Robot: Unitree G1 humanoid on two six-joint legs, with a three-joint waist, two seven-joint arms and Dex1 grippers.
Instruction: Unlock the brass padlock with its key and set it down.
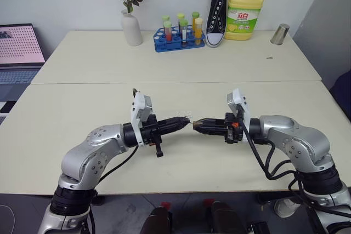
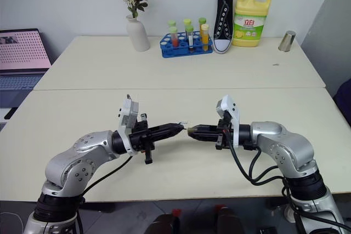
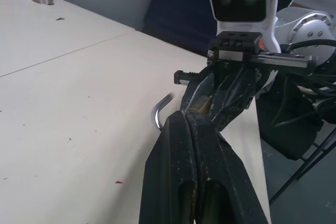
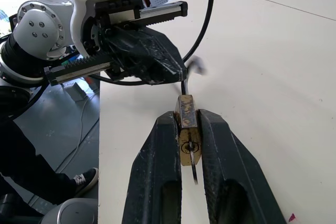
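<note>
Between the right gripper's (image 4: 189, 140) two black fingers sits the brass padlock (image 4: 187, 129), pinched by its flat sides, jaws closed down to the width of its body. The keyway faces back toward that wrist, and a thin silvery sliver, most likely the key (image 4: 194, 167), hangs from it toward 6 o'clock in the right wrist view. The shackle (image 3: 160, 111) leaves the far end of the body and runs straight to the left gripper (image 1: 186, 120), whose fingers are pressed fully together; whether they actually pinch the shackle's bend or only touch it is hard to make out, though the left wrist view shows the silver hook just beside their tips, at about 10 o'clock from them.

Seen from the head, the two grippers meet tip to tip above the near table (image 1: 181, 100), the left one at 9 o'clock and the right one at 3 o'clock of the lock, both held clear of the surface.

My reading is that the unlocking step is in hand: key seated, shackle being pulled. The shackle has sprung. Next calls for opening the left gripper and backing it away without twisting the small body out of the pinch, then lowering it to the table.
</note>
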